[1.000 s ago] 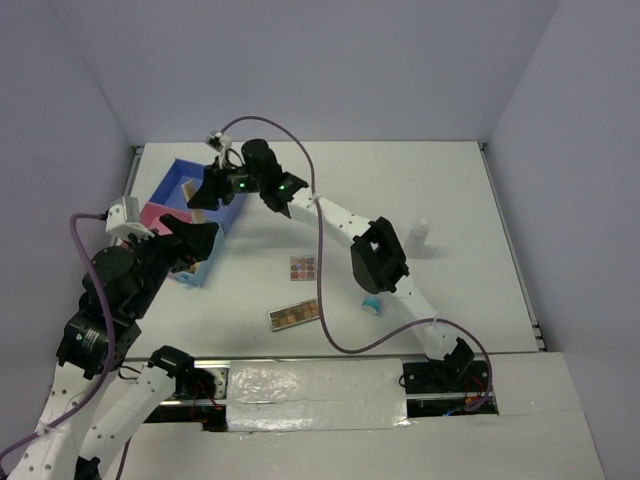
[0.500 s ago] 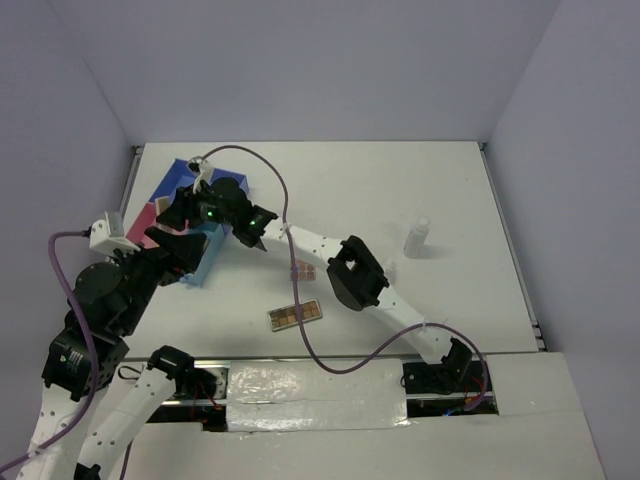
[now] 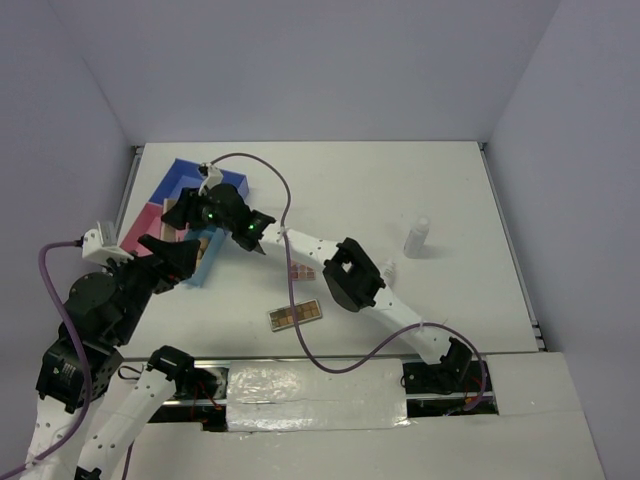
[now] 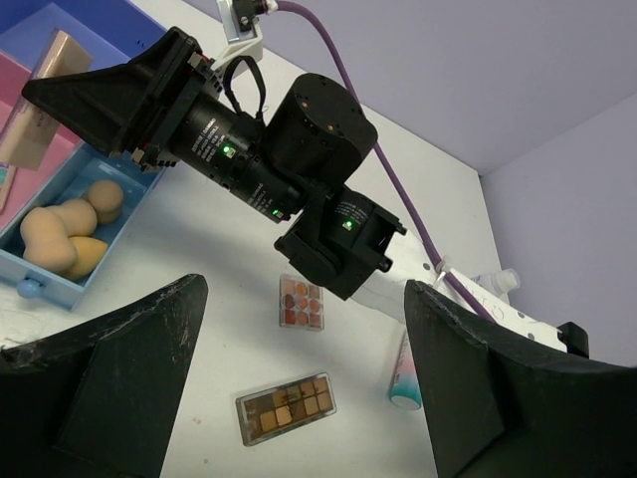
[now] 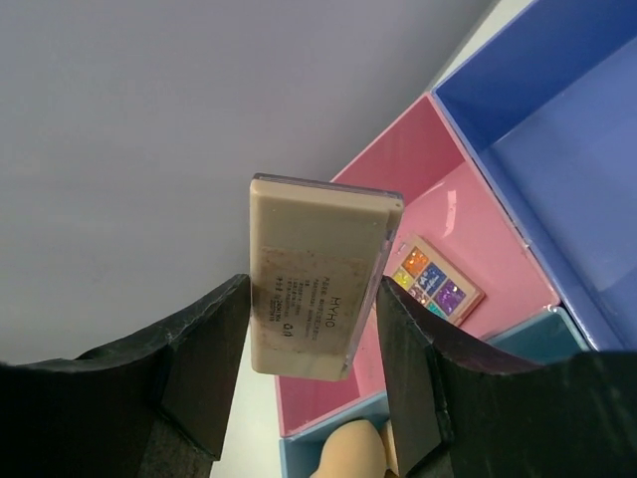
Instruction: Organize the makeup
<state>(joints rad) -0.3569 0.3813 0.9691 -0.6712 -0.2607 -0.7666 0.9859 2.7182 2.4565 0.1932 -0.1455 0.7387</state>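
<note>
From above, the right fingers [image 3: 186, 213] hang over the tray [image 3: 190, 172], with the left fingers [image 3: 178, 258] just beside them. In the left wrist view, the left fingers are spread wide; peach sponges [image 4: 65, 231] lie beyond the left one, and a square palette [image 4: 302, 302] and a long palette [image 4: 286, 407] lie on the counter [image 4: 199, 299] between them. In the right wrist view, the right fingers clamp a beige compact [image 5: 318, 274] above the pink compartment [image 5: 448, 189].
</note>
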